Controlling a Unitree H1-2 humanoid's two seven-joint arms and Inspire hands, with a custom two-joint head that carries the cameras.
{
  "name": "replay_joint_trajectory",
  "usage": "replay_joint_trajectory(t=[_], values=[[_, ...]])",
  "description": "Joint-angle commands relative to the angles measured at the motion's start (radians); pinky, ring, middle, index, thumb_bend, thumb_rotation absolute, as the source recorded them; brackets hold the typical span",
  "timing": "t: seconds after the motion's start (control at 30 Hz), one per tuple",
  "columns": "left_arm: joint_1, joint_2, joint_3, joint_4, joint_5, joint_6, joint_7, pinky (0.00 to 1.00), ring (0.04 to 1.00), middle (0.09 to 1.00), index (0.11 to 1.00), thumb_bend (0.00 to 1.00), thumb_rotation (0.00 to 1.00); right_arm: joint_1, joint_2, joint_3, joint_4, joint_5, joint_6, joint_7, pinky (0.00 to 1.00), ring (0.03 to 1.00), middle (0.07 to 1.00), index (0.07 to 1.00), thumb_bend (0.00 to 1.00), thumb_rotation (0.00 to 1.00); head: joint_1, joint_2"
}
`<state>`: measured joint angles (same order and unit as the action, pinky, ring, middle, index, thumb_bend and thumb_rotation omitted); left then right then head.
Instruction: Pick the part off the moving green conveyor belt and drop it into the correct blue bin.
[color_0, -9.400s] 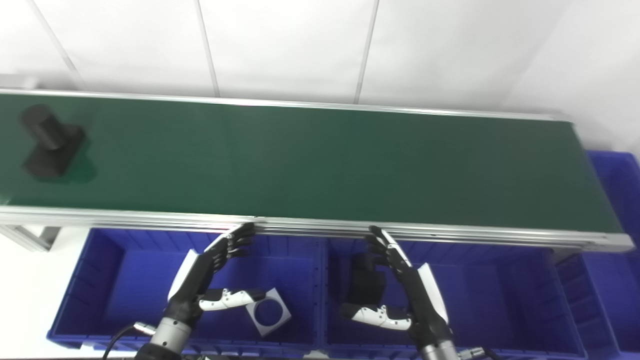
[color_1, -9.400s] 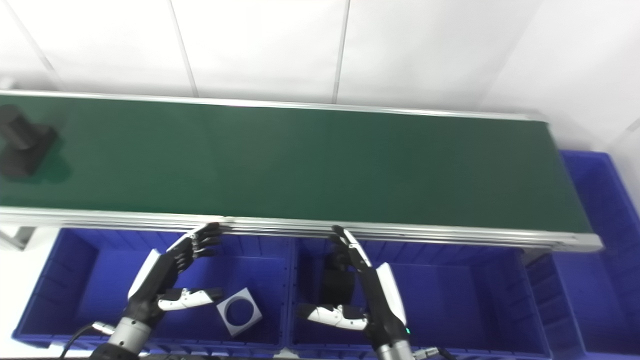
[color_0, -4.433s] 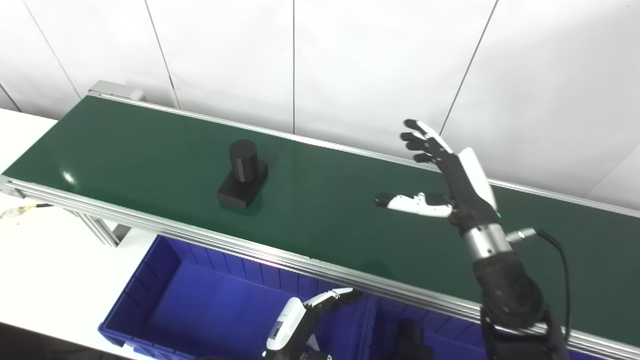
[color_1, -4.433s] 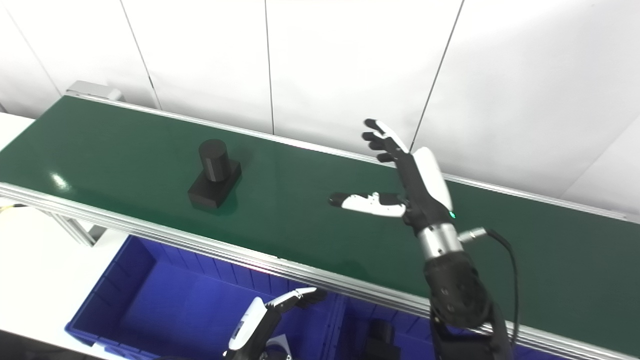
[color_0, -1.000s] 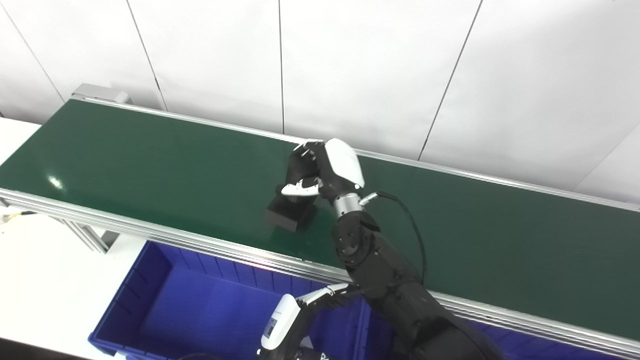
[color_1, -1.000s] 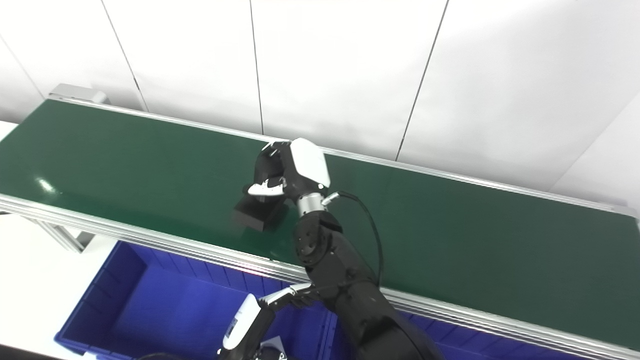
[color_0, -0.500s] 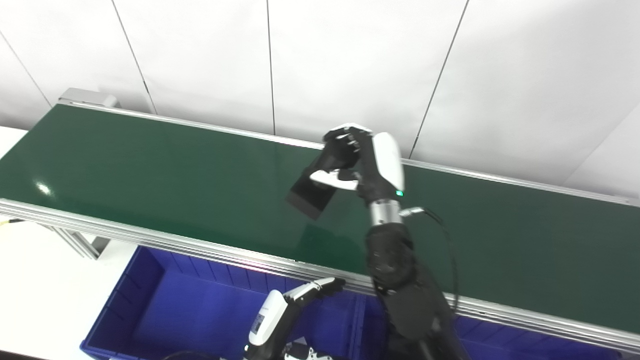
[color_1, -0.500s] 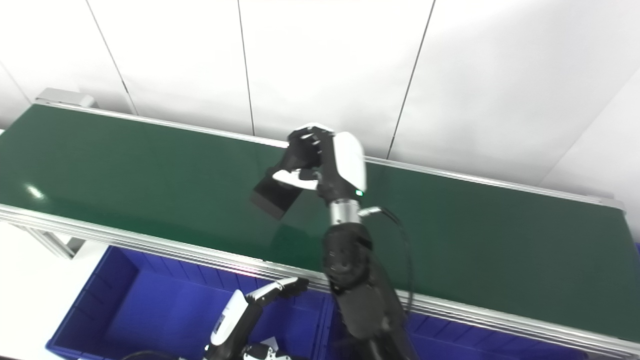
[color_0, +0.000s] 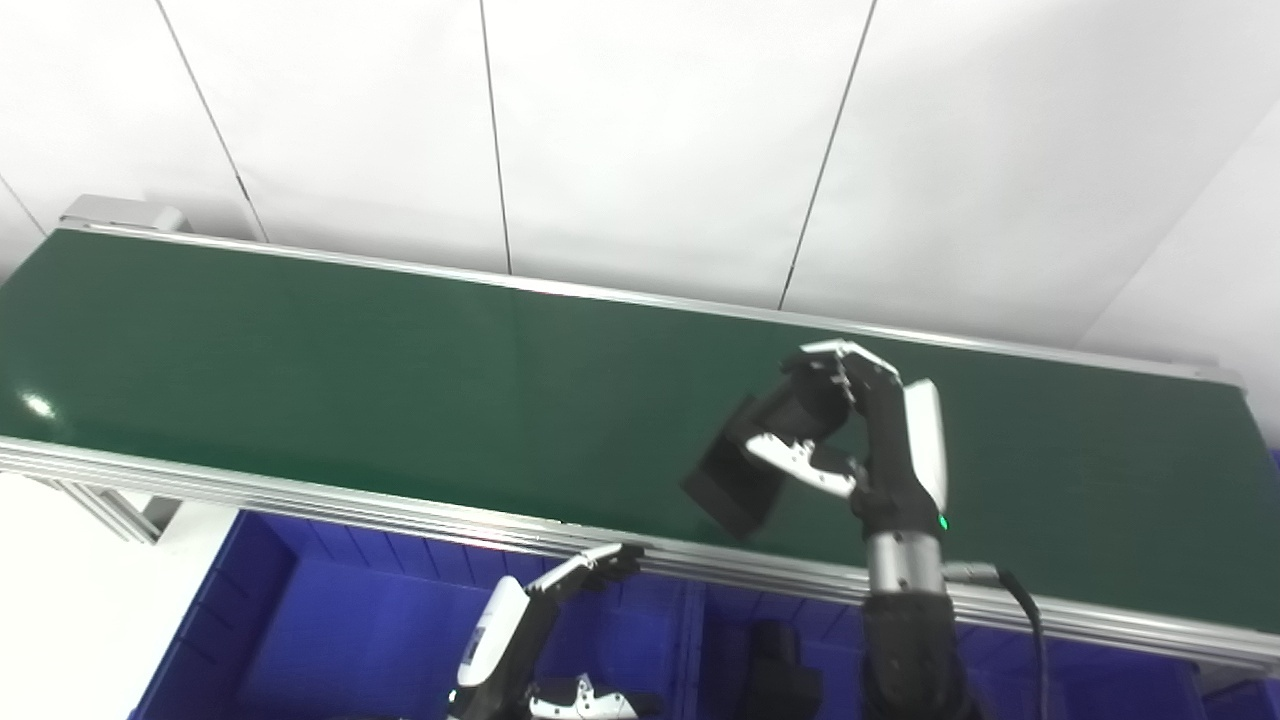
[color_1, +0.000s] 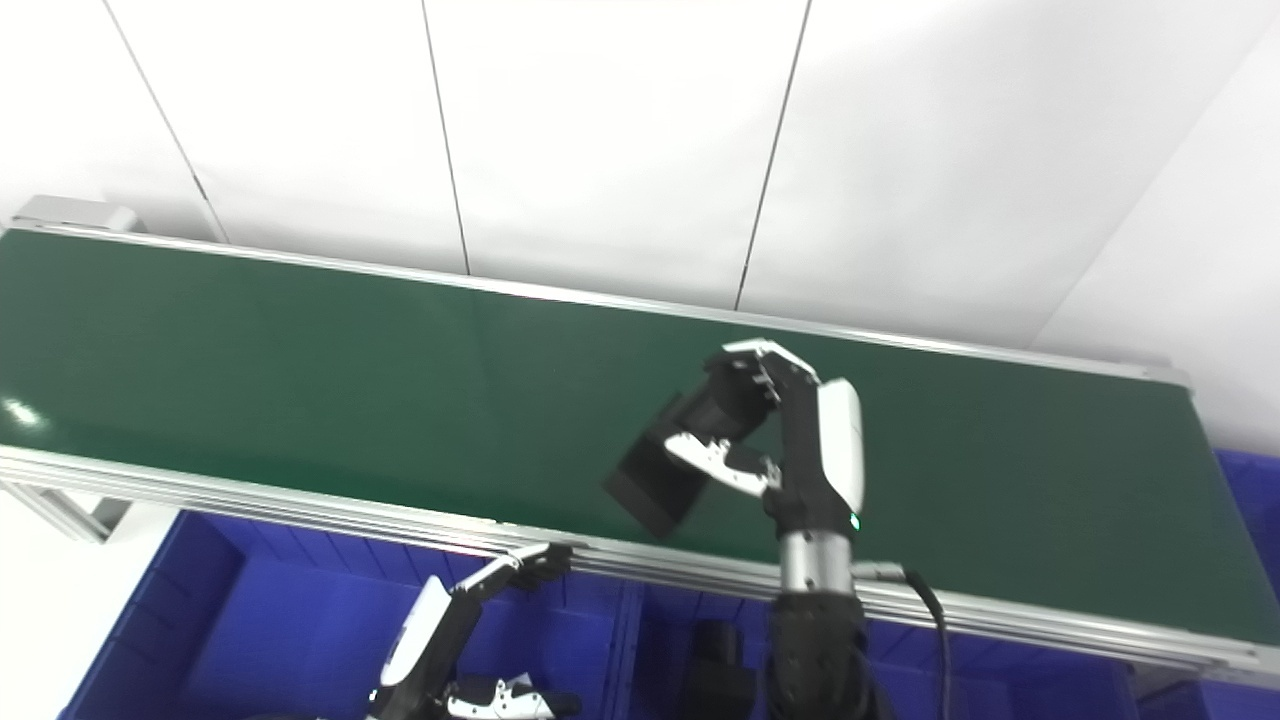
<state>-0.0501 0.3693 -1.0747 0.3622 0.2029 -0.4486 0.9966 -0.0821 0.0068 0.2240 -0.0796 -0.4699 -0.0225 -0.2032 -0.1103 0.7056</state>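
The left hand (color_0: 520, 625) is waiting low over the left blue bin (color_0: 330, 640) with fingers apart and holding nothing, while the right hand (color_0: 865, 440) is gripping the black part (color_0: 755, 455) by its cylinder, tilted above the green conveyor belt (color_0: 300, 360), fingers clamped around it.

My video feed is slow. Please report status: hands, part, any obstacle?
Right hand shut on black part, lifted above green belt. Left hand open, low over blue bin. No obstacle visible.
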Motion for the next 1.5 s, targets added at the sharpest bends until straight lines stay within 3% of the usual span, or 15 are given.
replay_joint_trajectory(t=[0.0, 0.17, 0.4, 0.57, 0.8, 0.93, 1.07, 1.17, 1.23, 1.27, 1.33, 1.4, 1.47], values=[[0.007, 0.013, 0.026, -0.032, -0.004, -0.021, -0.015, 0.65, 0.708, 0.739, 0.778, 0.85, 0.43, 0.033, -0.023, -0.019, -0.069, 0.012, -0.031, 0.010, 0.34, 0.403, 0.515, 0.525, 0.51, 0.00, -0.009, 0.014], [0.030, 0.017, 0.083, -0.058, -0.024, -0.021, -0.080, 0.65, 0.707, 0.739, 0.777, 0.87, 0.44, 0.136, -0.061, -0.034, -0.125, 0.004, -0.032, 0.028, 0.34, 0.403, 0.500, 0.531, 0.51, 0.00, -0.028, 0.032], [0.067, 0.021, 0.176, -0.104, -0.040, -0.021, -0.168, 0.63, 0.695, 0.741, 0.779, 0.87, 0.47, 0.255, -0.126, -0.046, -0.150, -0.016, -0.043, 0.042, 0.34, 0.399, 0.512, 0.528, 0.51, 0.00, -0.071, 0.090], [0.086, 0.019, 0.236, -0.130, -0.053, -0.021, -0.233, 0.64, 0.689, 0.736, 0.781, 0.86, 0.47, 0.293, -0.181, -0.057, -0.172, -0.044, -0.010, 0.087, 0.33, 0.400, 0.513, 0.518, 0.51, 0.00, -0.091, 0.131], [0.112, 0.012, 0.325, -0.172, -0.065, -0.021, -0.319, 0.63, 0.681, 0.729, 0.772, 0.86, 0.48, 0.294, -0.268, -0.058, -0.228, -0.143, 0.088, 0.215, 0.34, 0.407, 0.504, 0.506, 0.51, 0.00, -0.116, 0.187], [0.122, 0.006, 0.359, -0.188, -0.064, -0.021, -0.354, 0.63, 0.675, 0.723, 0.767, 0.85, 0.47, 0.287, -0.295, -0.045, -0.234, -0.204, 0.125, 0.273, 0.33, 0.401, 0.504, 0.510, 0.51, 0.00, -0.113, 0.193], [0.135, 0.002, 0.387, -0.199, -0.067, -0.021, -0.389, 0.62, 0.678, 0.725, 0.770, 0.84, 0.47, 0.277, -0.302, -0.026, -0.203, -0.257, 0.129, 0.298, 0.40, 0.423, 0.525, 0.501, 0.51, 0.00, -0.116, 0.197], [0.141, -0.002, 0.402, -0.200, -0.064, -0.021, -0.399, 0.62, 0.675, 0.723, 0.769, 0.84, 0.47, 0.266, -0.302, 0.002, -0.216, -0.322, 0.180, 0.360, 0.46, 0.428, 0.532, 0.511, 0.51, 0.00, -0.126, 0.194], [0.146, -0.004, 0.412, -0.201, -0.065, -0.021, -0.406, 0.62, 0.670, 0.718, 0.763, 0.84, 0.46, 0.257, -0.310, 0.023, -0.220, -0.354, 0.192, 0.397, 0.57, 0.602, 0.661, 0.501, 0.50, 0.10, -0.130, 0.193], [0.148, -0.005, 0.417, -0.201, -0.065, -0.021, -0.409, 0.62, 0.672, 0.718, 0.763, 0.84, 0.46, 0.253, -0.315, 0.032, -0.221, -0.365, 0.193, 0.412, 0.68, 0.692, 0.710, 0.499, 0.50, 0.12, -0.130, 0.193], [0.152, -0.007, 0.424, -0.203, -0.069, -0.021, -0.418, 0.62, 0.674, 0.719, 0.763, 0.84, 0.46, 0.248, -0.325, 0.050, -0.227, -0.402, 0.200, 0.438, 0.77, 0.754, 0.743, 0.498, 0.51, 0.14, -0.129, 0.191], [0.155, -0.007, 0.430, -0.203, -0.075, -0.021, -0.433, 0.63, 0.677, 0.720, 0.764, 0.84, 0.46, 0.247, -0.328, 0.067, -0.241, -0.455, 0.223, 0.474, 0.93, 0.836, 0.795, 0.652, 0.61, 0.26, -0.125, 0.184], [0.158, -0.007, 0.436, -0.202, -0.078, -0.021, -0.445, 0.63, 0.680, 0.722, 0.766, 0.84, 0.46, 0.252, -0.320, 0.077, -0.260, -0.495, 0.244, 0.504, 0.99, 0.902, 0.842, 0.765, 0.70, 0.35, -0.121, 0.178]])
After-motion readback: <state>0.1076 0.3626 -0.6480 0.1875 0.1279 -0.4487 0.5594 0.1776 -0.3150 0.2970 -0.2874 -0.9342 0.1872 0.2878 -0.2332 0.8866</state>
